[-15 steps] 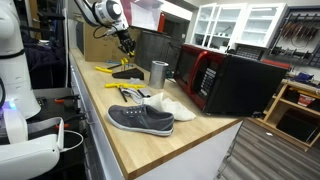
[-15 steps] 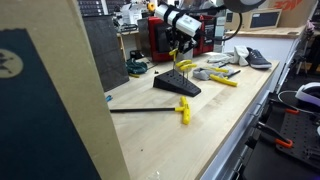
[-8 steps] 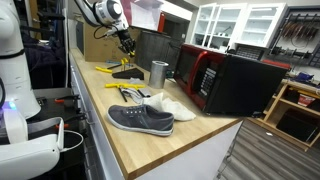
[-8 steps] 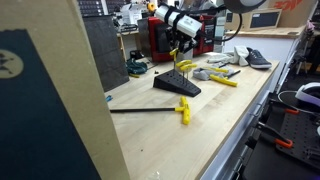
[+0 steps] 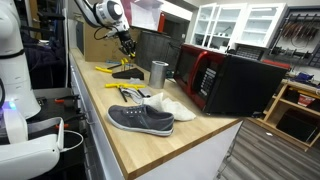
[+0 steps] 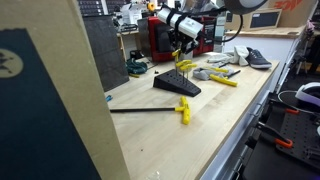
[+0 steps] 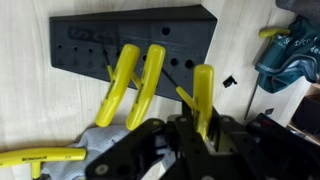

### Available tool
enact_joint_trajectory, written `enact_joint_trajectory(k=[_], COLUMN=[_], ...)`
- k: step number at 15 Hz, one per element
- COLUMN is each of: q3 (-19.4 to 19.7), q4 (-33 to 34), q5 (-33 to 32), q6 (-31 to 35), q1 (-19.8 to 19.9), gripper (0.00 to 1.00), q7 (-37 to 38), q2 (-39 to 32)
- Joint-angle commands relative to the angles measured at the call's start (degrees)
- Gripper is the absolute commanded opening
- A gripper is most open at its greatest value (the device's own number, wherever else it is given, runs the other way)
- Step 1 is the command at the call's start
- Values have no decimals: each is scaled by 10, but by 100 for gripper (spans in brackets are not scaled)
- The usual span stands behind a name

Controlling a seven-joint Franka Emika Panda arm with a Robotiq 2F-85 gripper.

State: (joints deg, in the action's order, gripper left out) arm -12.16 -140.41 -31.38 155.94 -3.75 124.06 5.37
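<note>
Yellow plastic forms the grip of the slim yellow-handled tool (image 7: 203,92), which is pinched between the fingers of the black Robotiq gripper (image 7: 205,128); in the wrist view the jaws are pressed against the handle from both sides. The tool is held over the black wedge-shaped holder with drilled holes (image 7: 130,40), close to its end with the larger holes, and whether it touches the holder cannot be told. Two more yellow handles (image 7: 135,85) are seen standing slanted in the holder's holes, just beside the held tool. A crumpled teal object (image 7: 285,55) is seen near one end of the holder. On the light wooden bench top (image 5: 150,148), a round metal cup (image 5: 158,73) is set just beside the holder, while a grey canvas shoe (image 5: 140,119) is laid well apart from it. A red-and-black microwave oven (image 5: 225,82) is placed beyond the cup. A loose yellow tool (image 6: 184,110) is laid flat near the holder in an exterior view.
</note>
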Motion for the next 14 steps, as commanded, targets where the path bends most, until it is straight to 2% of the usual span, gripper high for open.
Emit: enact_joint_trajectory(k=[1,14], q3=[-1,-7], q4=[-1,-3], q5=[-8,17], q6=[-2,-7], q1=[5,-1], gripper=[4,4], q7=[28,30], q2=[0,-22])
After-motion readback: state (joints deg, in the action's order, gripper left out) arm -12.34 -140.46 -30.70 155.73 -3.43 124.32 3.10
